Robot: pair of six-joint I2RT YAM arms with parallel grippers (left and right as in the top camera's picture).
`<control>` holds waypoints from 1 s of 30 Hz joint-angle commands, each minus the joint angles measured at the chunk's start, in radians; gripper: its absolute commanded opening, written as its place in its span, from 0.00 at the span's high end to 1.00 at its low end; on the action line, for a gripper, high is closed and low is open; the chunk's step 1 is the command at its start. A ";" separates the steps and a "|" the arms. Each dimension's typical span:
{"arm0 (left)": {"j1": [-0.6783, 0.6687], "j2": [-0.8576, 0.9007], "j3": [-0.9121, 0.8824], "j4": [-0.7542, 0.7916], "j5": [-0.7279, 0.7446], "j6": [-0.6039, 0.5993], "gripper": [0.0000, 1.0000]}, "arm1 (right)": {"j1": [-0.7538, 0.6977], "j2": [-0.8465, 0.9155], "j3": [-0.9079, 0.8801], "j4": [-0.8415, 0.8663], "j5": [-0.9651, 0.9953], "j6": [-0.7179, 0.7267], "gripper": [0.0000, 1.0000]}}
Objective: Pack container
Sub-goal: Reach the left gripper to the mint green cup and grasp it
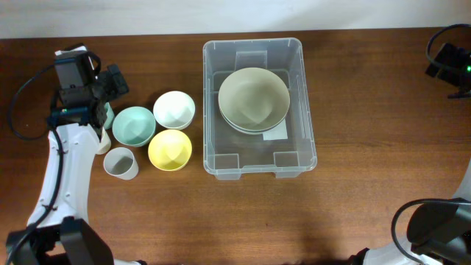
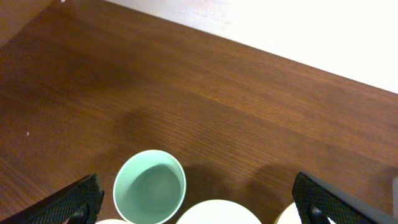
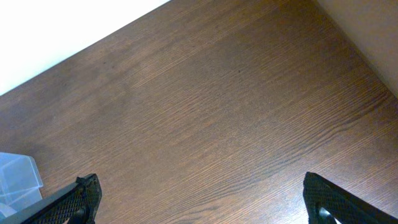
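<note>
Clear plastic container (image 1: 252, 44) sits on the counter (image 1: 331, 221) holding nested pale bowls (image 1: 253, 98), left gripper (image 2: 196, 190) and right gripper (image 3: 200, 190) both wide open, empty; reaching for the mint cup (image 2: 150, 186) risks nudging the crowded teal bowl (image 1: 133, 125), since fingers have little room there.

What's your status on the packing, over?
Both open: left gripper by mint cup, right gripper over table. Two stacked bowls in container. Outside: teal bowl, white bowl, yellow bowl, grey cup, white cup, mint cup; nothing blocking.
</note>
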 commanded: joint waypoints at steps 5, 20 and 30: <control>0.005 0.151 0.012 0.013 0.018 -0.016 0.01 | 0.000 -0.001 0.003 0.001 -0.002 0.000 0.01; 0.005 0.344 0.011 0.048 -0.076 -0.016 0.01 | 0.000 -0.001 0.003 0.001 -0.002 0.000 0.01; 0.005 0.353 0.012 0.095 -0.078 -0.016 0.47 | 0.000 -0.001 0.003 0.001 -0.002 0.000 0.01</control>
